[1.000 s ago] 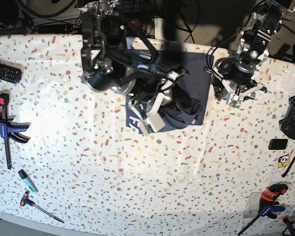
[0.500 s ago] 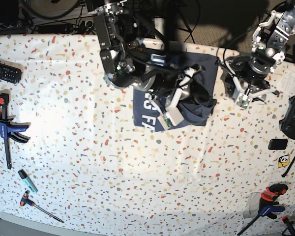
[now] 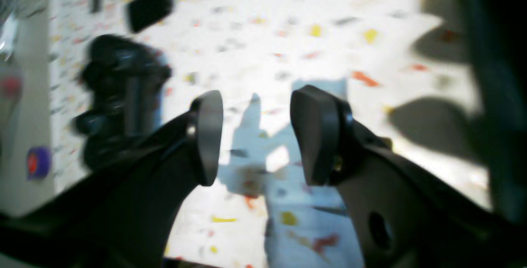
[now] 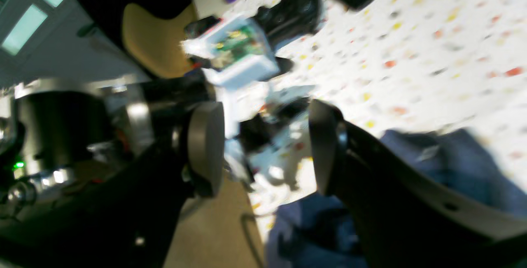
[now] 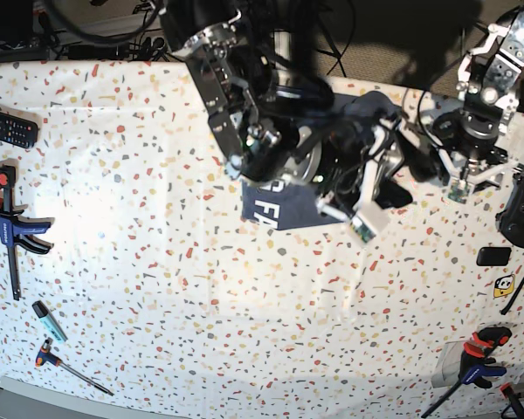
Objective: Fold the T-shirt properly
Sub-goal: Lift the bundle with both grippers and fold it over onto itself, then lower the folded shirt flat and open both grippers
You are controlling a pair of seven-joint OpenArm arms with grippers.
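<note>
The T-shirt is a dark navy bundle at the table's back middle, with white letters on its front flap. Most of it is hidden under my right arm. My right gripper stands open just past the shirt's right edge. In the right wrist view its fingers are wide apart with nothing between them, and navy cloth lies below. My left gripper is close to the right of it. The left gripper hangs open and empty over bare tabletop.
A black game controller and a small black device lie at the right edge. A remote and a clamp sit at the left. Another clamp is at the front right, with hand tools at the front left.
My right arm swept to the right across the shirt and its gripper opened, letting go of the cloth. The shirt's bundle shifted right. The left arm drew back to the right.
</note>
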